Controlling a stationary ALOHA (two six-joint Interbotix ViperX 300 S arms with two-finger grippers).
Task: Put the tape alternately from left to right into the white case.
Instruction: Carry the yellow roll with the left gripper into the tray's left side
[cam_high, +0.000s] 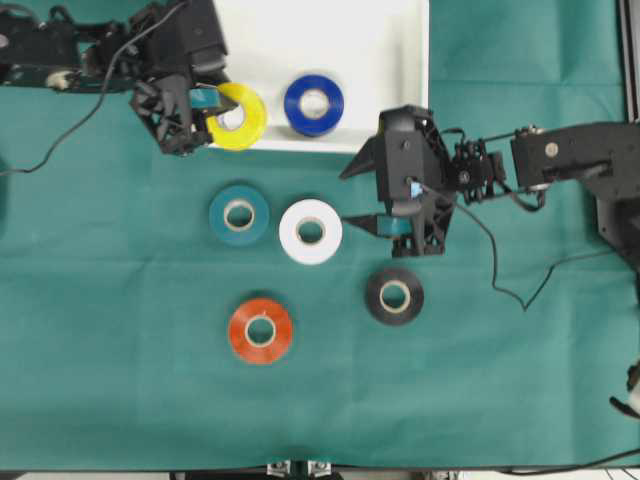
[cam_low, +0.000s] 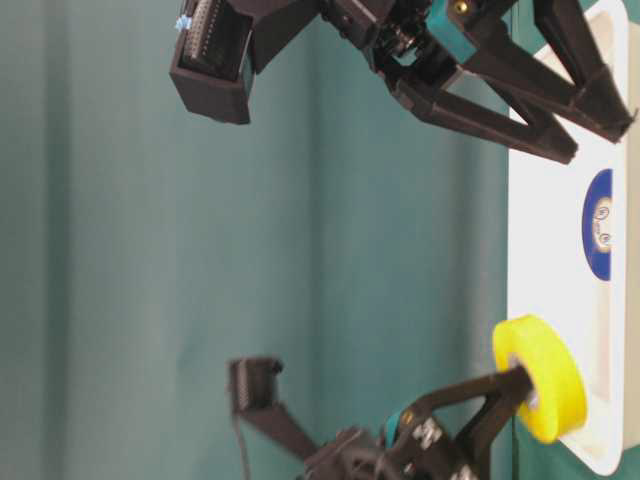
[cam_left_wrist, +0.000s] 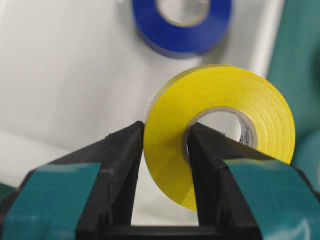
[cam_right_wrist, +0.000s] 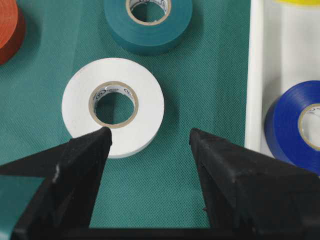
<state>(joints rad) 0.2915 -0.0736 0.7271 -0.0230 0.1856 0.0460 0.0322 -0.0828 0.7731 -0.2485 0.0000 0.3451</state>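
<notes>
The left gripper (cam_left_wrist: 165, 150), clamped on the yellow roll (cam_left_wrist: 220, 130), holds it over the white case (cam_high: 400, 60) rim, just short of the blue roll (cam_high: 314, 104); release comes next, while the right gripper (cam_right_wrist: 150, 145) hangs open by the white roll (cam_right_wrist: 112, 106).
</notes>
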